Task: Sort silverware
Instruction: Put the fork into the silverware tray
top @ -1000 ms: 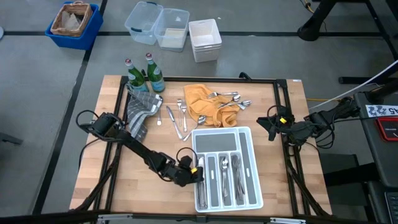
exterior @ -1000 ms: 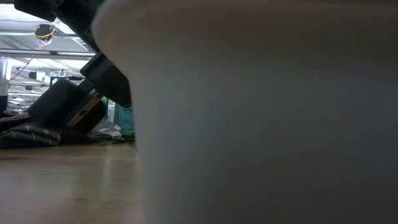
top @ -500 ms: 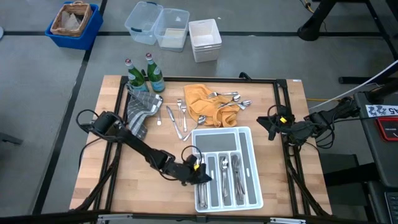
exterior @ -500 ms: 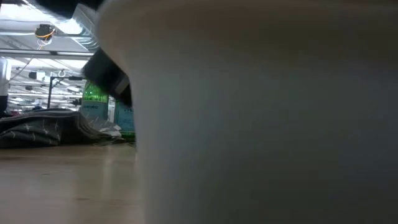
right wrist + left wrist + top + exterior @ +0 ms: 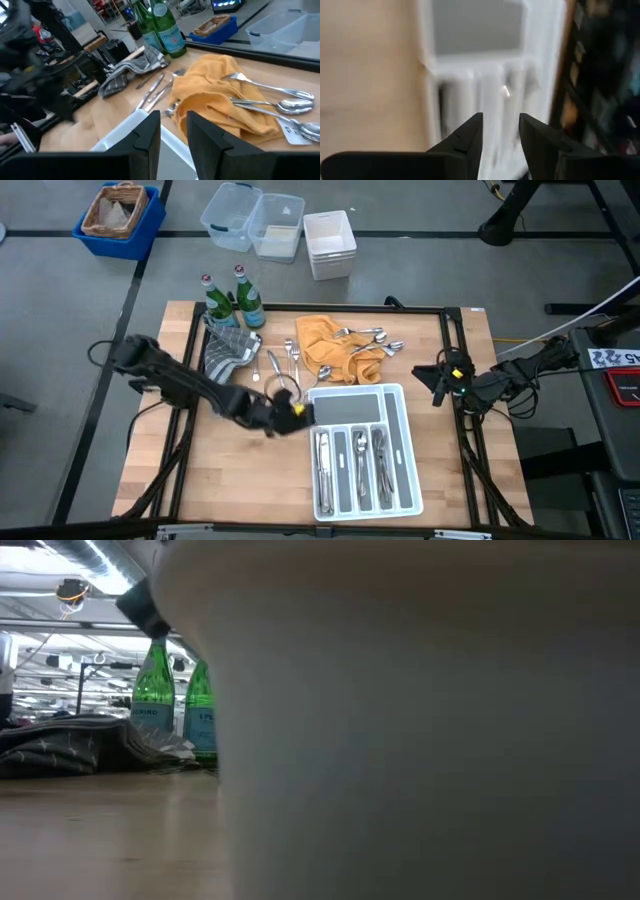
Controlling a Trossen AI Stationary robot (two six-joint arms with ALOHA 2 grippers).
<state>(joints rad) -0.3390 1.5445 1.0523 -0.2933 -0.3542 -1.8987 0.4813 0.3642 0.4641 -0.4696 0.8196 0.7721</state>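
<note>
I see the left gripper (image 5: pixel 292 411) released, empty, above the bench (image 5: pixel 200 470) beside the white tray (image 5: pixel 396 480). Silverware (image 5: pixel 322 463) lies in the tray, more on the yellow cloth (image 5: pixel 325 345). The right gripper (image 5: pixel 436 381) waits, slightly parted.

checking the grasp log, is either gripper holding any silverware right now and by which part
Nothing is held. The left gripper is open and empty by the tray corner; the right gripper, waiting at the table's right edge, is open and empty too.
</note>
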